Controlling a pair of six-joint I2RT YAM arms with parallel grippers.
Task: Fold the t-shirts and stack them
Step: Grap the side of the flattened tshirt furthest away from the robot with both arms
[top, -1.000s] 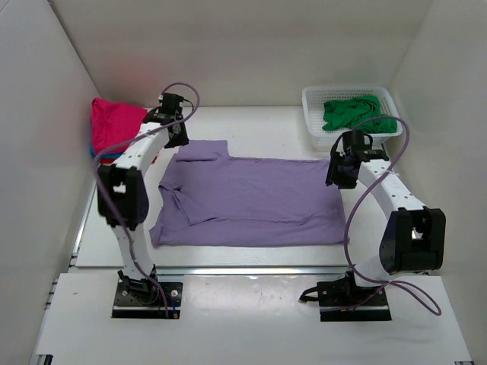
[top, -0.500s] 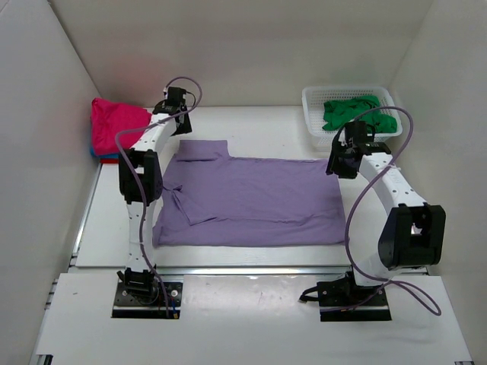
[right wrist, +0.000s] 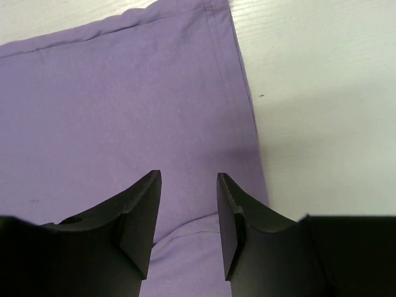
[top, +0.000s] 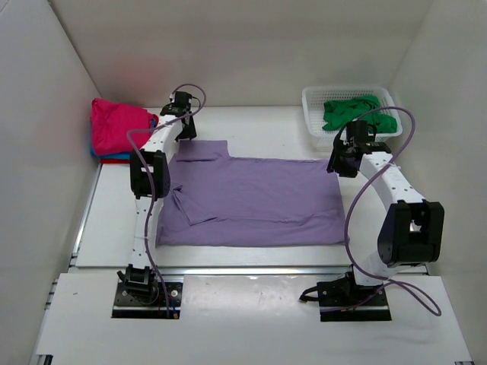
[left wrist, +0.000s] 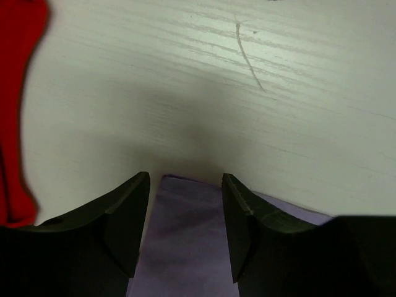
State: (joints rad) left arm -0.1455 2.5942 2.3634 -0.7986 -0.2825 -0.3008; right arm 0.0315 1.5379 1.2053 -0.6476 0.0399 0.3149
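Note:
A lilac purple t-shirt (top: 251, 201) lies spread flat in the middle of the table. My left gripper (top: 185, 133) hovers at its far left sleeve. In the left wrist view the left gripper (left wrist: 185, 185) is open, with the tip of the lilac sleeve (left wrist: 185, 247) lying loose between the fingers. My right gripper (top: 342, 163) stands over the shirt's far right corner. In the right wrist view the right gripper (right wrist: 189, 182) is open above a small ridge of lilac cloth (right wrist: 185, 235). A green t-shirt (top: 354, 112) lies crumpled in the basket. A magenta pink t-shirt (top: 118, 125) tops a folded pile at the far left.
The white lattice basket (top: 313, 99) stands at the back right corner. Red cloth (left wrist: 18, 93) from the pile shows at the left edge of the left wrist view. White walls close the table on three sides. Bare table lies behind the shirt.
The left gripper's jaws have widened, and that arm has swung in to the right. The right gripper has shifted slightly toward the back.

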